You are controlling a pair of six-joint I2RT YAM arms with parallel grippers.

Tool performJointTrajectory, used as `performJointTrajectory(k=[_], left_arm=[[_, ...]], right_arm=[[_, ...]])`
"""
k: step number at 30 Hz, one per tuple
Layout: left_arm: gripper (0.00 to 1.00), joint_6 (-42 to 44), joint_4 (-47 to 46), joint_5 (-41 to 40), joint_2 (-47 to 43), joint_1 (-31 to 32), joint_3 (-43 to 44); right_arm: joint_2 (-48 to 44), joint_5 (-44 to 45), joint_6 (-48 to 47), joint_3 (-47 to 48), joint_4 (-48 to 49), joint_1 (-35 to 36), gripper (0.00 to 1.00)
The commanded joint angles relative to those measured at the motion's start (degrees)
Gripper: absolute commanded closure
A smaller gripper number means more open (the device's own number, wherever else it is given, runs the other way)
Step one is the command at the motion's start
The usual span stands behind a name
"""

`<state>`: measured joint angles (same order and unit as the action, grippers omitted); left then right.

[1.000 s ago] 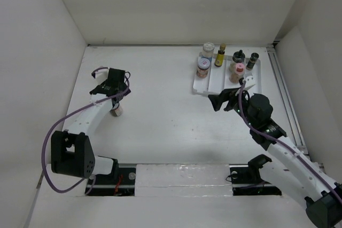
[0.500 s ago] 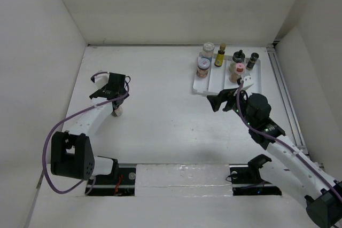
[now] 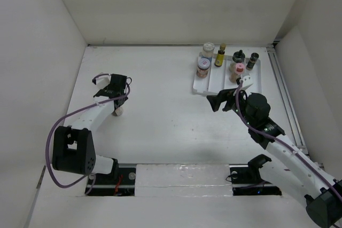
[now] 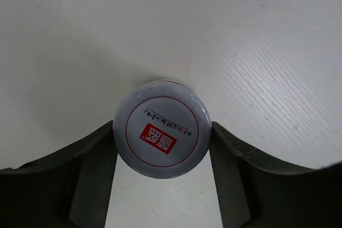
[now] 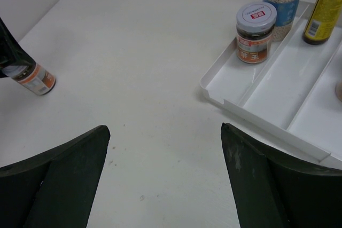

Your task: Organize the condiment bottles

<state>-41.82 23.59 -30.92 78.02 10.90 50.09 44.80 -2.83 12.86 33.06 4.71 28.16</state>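
Note:
My left gripper is shut on a small jar on the left side of the table. From the left wrist view I look down on the jar's grey-white lid with its red mark, and both fingers press its sides. In the right wrist view this orange-labelled jar leans at the far left. My right gripper hangs open over bare table beside the white tray, nothing between its fingers. The tray holds the other condiment bottles: a blue-labelled jar, a grey-lidded jar, an amber bottle, two black-capped jars and a pink-lidded jar.
White walls close the table in at the back and both sides. A metal rail runs along the right edge next to the tray. The tray's near rim lies just beyond my right gripper.
The left gripper has closed on the small jar, which now sits gripped between its fingers. The right arm has barely moved.

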Motion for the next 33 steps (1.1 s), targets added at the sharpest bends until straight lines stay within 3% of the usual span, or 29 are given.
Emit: performJointTrajectory(k=[1, 5, 9, 14, 19, 20, 24, 33], left_arm=[[0.47, -1.16, -0.39, -2.04, 1.17, -0.09, 0.63], [0.60, 0.42, -1.00, -2.04, 0.64, 1.05, 1.95], [0.58, 2.44, 0.58, -1.52, 1.16, 10.00, 10.62], [0.58, 6.48, 2.42, -4.59, 11.85, 28.08, 33.11], [0.58, 11.58, -0.12, 0.15, 25.14, 35.94, 50.52], [0.58, 12.20, -0.13, 0.94, 27.08, 36.65, 55.86], [0.58, 14.22, -4.34, 6.83, 35.08, 37.97, 63.54], [0.58, 17.21, -10.32, 10.95, 43.71, 36.83, 68.39]], right_arm=[[-0.06, 0.63, -0.56, 2.36, 3.11, 0.40, 0.09], [-0.06, 1.16, -0.56, 2.36, 3.11, 0.40, 0.09], [-0.06, 2.21, -1.09, 2.36, 3.11, 0.40, 0.09], [-0.59, 4.93, -1.69, 1.84, 3.11, 0.40, 0.09], [-1.82, 8.80, -1.70, 1.83, 1.79, -0.83, 0.09], [-2.60, 9.50, -1.70, 1.31, 1.79, -1.35, 0.09], [-6.90, 13.54, -1.00, 0.61, -0.57, -2.50, 0.09], [-22.55, 22.95, 1.98, -2.91, -3.22, -3.11, 0.10]])
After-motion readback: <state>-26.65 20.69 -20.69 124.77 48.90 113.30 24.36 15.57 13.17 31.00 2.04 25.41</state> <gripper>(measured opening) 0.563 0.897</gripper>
